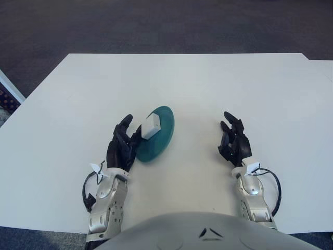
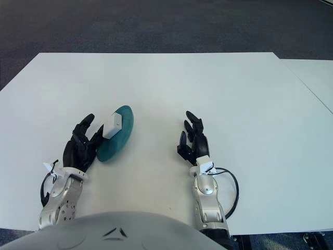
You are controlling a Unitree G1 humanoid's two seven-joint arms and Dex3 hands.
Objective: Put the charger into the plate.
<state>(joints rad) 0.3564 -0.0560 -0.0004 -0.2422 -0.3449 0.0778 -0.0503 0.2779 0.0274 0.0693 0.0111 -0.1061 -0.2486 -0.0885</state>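
Observation:
A teal plate point(image 1: 157, 134) is tipped up on the white table point(image 1: 182, 83), in front of me and slightly left. A white block charger point(image 1: 151, 126) sits tilted on the plate's left rim. My left hand point(image 1: 124, 143) is just left of the plate, fingers spread and pointing away from me; its thumb is close against the charger's near left side, while the other fingers stay clear of it. My right hand point(image 1: 235, 141) shows to the right of the plate, well apart from it, fingers relaxed and holding nothing.
The table's far edge meets dark carpet point(image 1: 156, 26). A second white table edge point(image 2: 312, 78) shows at the far right. Black cables point(image 1: 273, 182) loop beside both wrists.

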